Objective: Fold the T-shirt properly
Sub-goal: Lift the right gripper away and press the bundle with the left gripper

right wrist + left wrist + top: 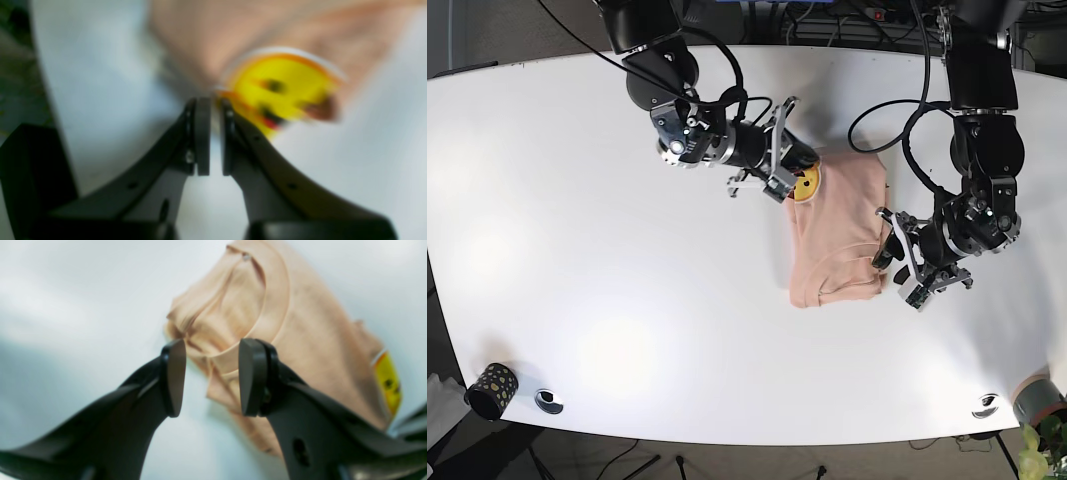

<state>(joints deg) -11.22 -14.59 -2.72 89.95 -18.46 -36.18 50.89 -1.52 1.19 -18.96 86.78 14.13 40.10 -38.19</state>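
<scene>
The peach T-shirt lies right of centre in the base view on the white table, already reduced to a compact rectangle, so the folding looks close to done and what remains is probably tidying. Its collar end sits at the lower edge of the bundle, near the left gripper, and the yellow smiley print peeks out at the upper left corner, just beside the right gripper. The two grippers flank opposite ends, most likely because each has worked its own end of the cloth. In the left wrist view the left gripper hangs above the ribbed neckline with its jaws partly open and nothing between them, released. In the right wrist view, which is blurred, the right gripper has its jaws nearly together, a thin gap showing; the print's edge lies right at the fingertips, but I cannot tell whether any cloth is pinched. A dark patterned cup stands at the lower left corner, well apart.
</scene>
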